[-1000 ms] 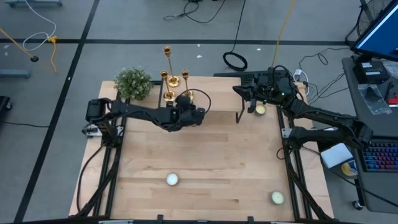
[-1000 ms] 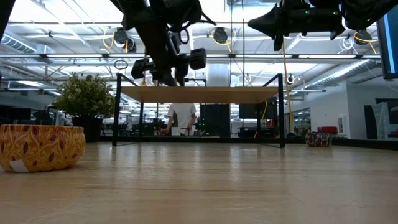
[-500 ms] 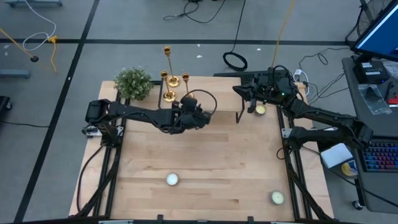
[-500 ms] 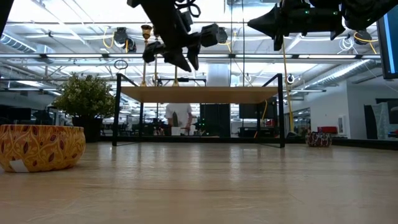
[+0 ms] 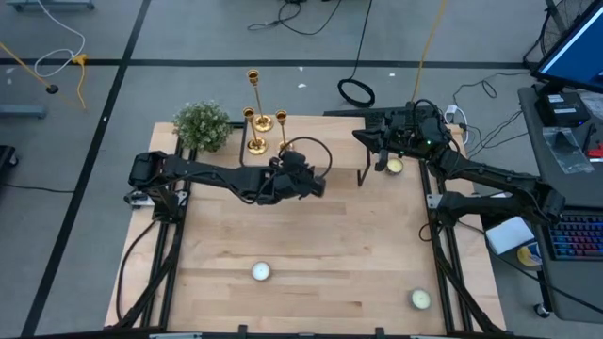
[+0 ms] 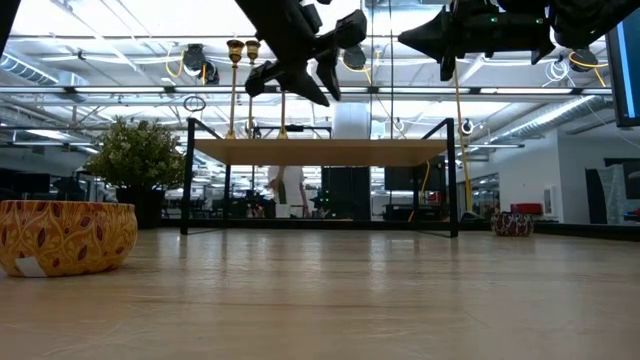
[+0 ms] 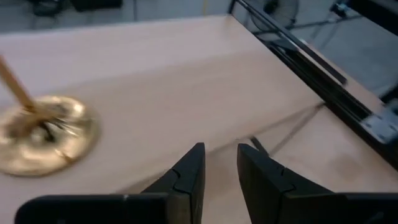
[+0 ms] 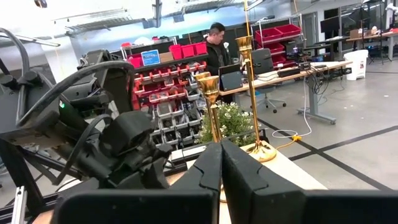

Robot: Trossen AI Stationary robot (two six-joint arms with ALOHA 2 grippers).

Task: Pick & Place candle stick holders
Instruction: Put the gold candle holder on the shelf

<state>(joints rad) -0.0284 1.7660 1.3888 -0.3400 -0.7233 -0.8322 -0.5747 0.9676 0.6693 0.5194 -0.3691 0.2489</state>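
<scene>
The left end effector (image 5: 314, 181) hangs over the back middle of the surface (image 5: 301, 273), its fingers (image 7: 189, 171) a narrow gap apart with nothing between them; in its wrist view a gold base (image 7: 45, 134) with a thin stem sits on the wood just beside and apart from it. The three candlesticks (image 5: 258, 122) stand upright in a cluster at the back edge, next to the plant (image 5: 202, 125); the shortest may be partly hidden by the arm. The right end effector (image 5: 360, 133) waits at the back right, fingers (image 8: 205, 171) pressed together and empty, near a candle (image 5: 395, 166). Two more candles (image 5: 261, 272) lie near the front edge.
</scene>
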